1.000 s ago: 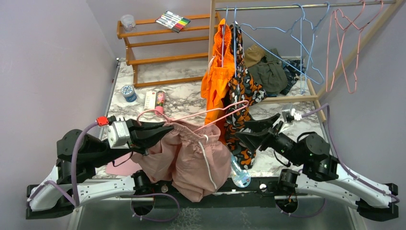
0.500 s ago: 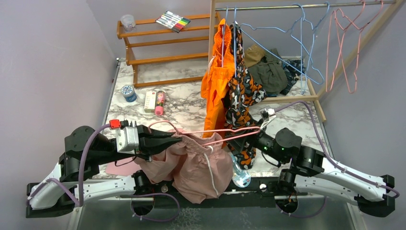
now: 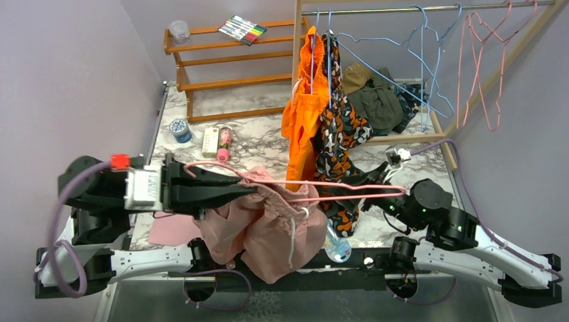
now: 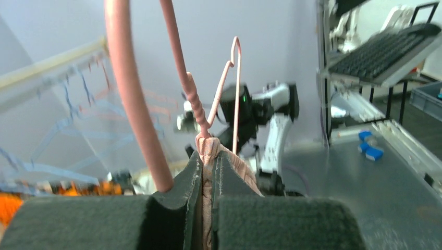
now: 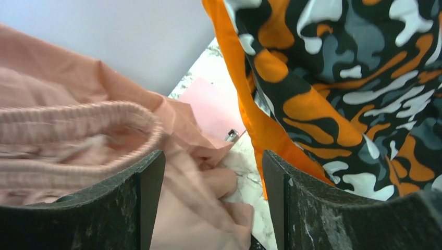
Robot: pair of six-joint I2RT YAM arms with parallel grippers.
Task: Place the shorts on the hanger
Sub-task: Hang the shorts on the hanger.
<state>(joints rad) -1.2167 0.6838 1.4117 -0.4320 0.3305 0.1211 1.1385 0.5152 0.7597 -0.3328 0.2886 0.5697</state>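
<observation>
You've got pale lilac walls (image 3: 67, 80) on both sides, a white marble-look table (image 3: 262, 144), a wooden slatted shelf rack (image 3: 221, 82) at the far left, and a wooden-framed clothes rail (image 3: 376, 9) far right. Light's soft and even.

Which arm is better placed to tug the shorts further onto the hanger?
Probably right: the right gripper stands open beside the shorts; the left gripper is shut, pinning them at the hanger.
</observation>
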